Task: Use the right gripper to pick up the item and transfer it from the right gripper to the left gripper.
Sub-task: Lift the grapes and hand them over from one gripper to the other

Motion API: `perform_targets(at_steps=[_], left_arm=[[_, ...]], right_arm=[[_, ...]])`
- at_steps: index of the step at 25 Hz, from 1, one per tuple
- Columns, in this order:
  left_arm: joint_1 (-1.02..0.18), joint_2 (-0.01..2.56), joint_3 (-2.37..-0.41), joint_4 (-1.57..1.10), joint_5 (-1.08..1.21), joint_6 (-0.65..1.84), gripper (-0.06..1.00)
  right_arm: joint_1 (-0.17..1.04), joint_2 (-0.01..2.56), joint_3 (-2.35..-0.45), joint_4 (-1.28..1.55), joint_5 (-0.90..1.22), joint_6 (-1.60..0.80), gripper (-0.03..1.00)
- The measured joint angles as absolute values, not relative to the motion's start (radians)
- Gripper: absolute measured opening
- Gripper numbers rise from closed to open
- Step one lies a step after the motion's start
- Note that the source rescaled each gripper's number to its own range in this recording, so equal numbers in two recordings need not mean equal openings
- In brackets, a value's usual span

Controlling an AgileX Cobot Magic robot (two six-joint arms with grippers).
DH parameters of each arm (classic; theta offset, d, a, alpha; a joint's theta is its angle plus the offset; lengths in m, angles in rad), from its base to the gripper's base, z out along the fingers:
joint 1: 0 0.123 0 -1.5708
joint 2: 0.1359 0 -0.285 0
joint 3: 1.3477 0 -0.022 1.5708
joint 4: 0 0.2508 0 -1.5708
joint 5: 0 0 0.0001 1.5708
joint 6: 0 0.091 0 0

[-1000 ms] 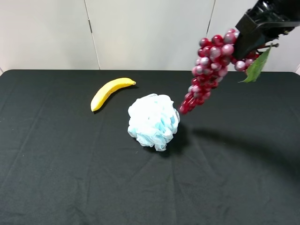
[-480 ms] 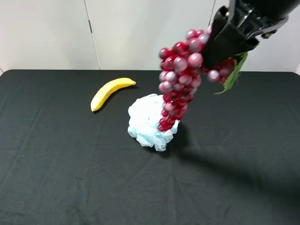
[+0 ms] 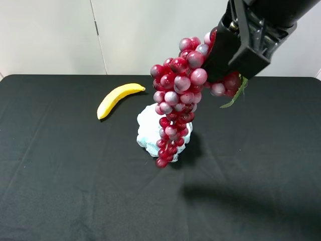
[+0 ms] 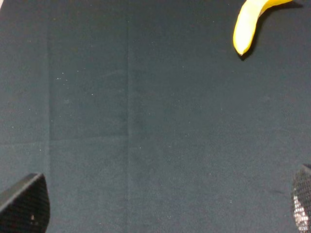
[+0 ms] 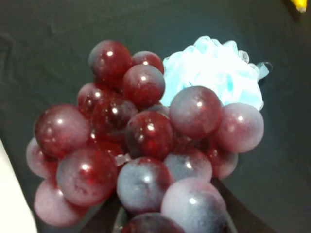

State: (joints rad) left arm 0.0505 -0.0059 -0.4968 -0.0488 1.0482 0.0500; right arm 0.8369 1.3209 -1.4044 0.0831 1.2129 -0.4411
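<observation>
High at the right of the overhead view, your right gripper (image 3: 224,70) is closed on the upper end of the item (image 3: 175,95) and holds it clear of the black table (image 3: 75,191). The bunch hangs down and away from the claw toward the middle. Its lowest grapes sit in front of the pale-blue mesh puff (image 3: 148,128), and you cannot tell whether they touch it. The green leaf (image 3: 233,96) pokes out just under the claw's housing. The yellow banana (image 3: 118,97) lies well off toward the left arm's side, apart from the puff.

In the left wrist view, your left gripper (image 4: 163,206) stands open. One fingertip (image 4: 24,206) shows at each lower corner, wide apart, with only bare cloth between them. The banana lies ahead of this claw and off to one side, well clear of it.

In the right wrist view, the grapes fill the space straight before the claw, glossy dark red and pinkish, close to the lens. The puff lies beyond them on the cloth. The fingers are hidden behind the fruit here.
</observation>
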Motion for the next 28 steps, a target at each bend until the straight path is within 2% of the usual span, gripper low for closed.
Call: perform_targets(at_steps=[6,13,19,28], left_arm=[[0.05,0.061,-0.558,-0.071,1.073,0.144,0.99],[0.012,0.247,-0.612,-0.285,1.068,0.324,0.99],[-0.146,0.391,-0.612,-0.409,0.955,0.472,0.99],[-0.41,0.649,-0.612,-0.422,0.688,0.681,0.99]], right_arm=[[0.837,1.321,-1.404,0.083,1.213,-0.539,0.02],[0.837,1.321,-1.404,0.083,1.19,-0.648,0.02],[0.837,1.321,-1.404,0.096,1.178,-0.671,0.02],[0.837,1.321,-1.404,0.113,1.17,-0.69,0.01]])
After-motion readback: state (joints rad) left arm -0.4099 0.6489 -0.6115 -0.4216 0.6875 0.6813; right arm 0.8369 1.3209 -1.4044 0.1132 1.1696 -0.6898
